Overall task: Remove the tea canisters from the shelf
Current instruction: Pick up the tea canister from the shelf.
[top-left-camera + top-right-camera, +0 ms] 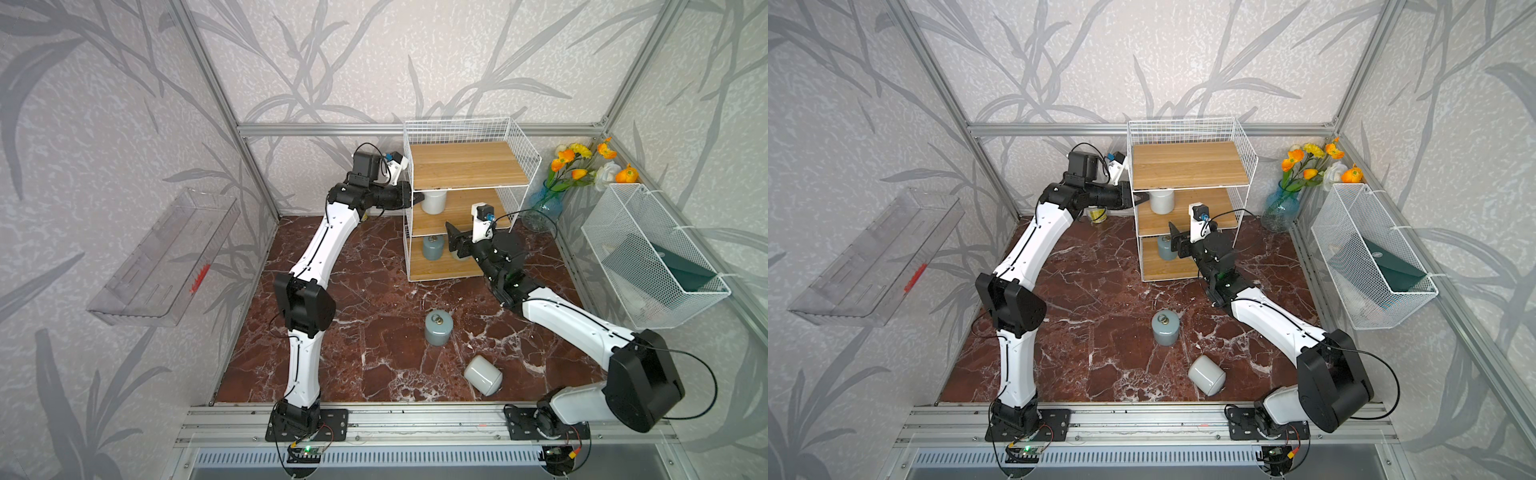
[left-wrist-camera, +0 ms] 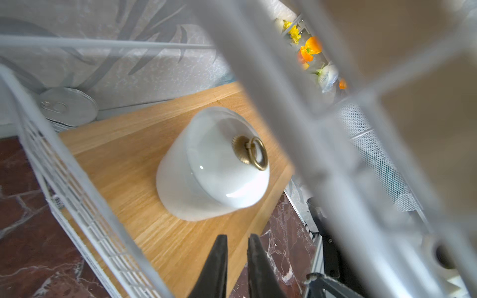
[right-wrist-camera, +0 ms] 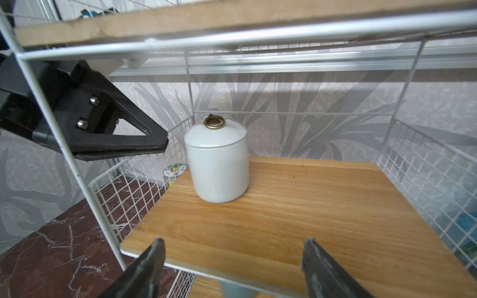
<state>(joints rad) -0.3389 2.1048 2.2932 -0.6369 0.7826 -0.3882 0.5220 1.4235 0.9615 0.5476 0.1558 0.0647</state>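
Just ahead of the left hand (image 2: 238, 240), on the middle board (image 3: 284, 206) of the shelf (image 1: 465, 164), stands an off-white tea canister (image 3: 218, 165), upright and near that hand's tips but not touching them. This hand reaches in from the shelf's side with its fingers pressed almost together, pinching nothing. The right hand (image 3: 233, 245) hovers at the board's front edge, spread wide and empty, with the same canister farther in, straight ahead of it. Below it a blue-grey canister (image 1: 432, 248) sits on the bottom board (image 1: 440, 270). Much nearer to me than both hands, on the worktop (image 1: 353, 291), a second blue-grey canister (image 1: 436, 330) stands and a tipped off-white canister (image 1: 483, 376) lies on its side.

Both hands face one canister, so I judge a clash between them likely if both advance. A nudge from the closed left hand could tip the canister or shed its lid (image 2: 214, 165), and the spread right fingers may catch the board edge or the shelf's wires.
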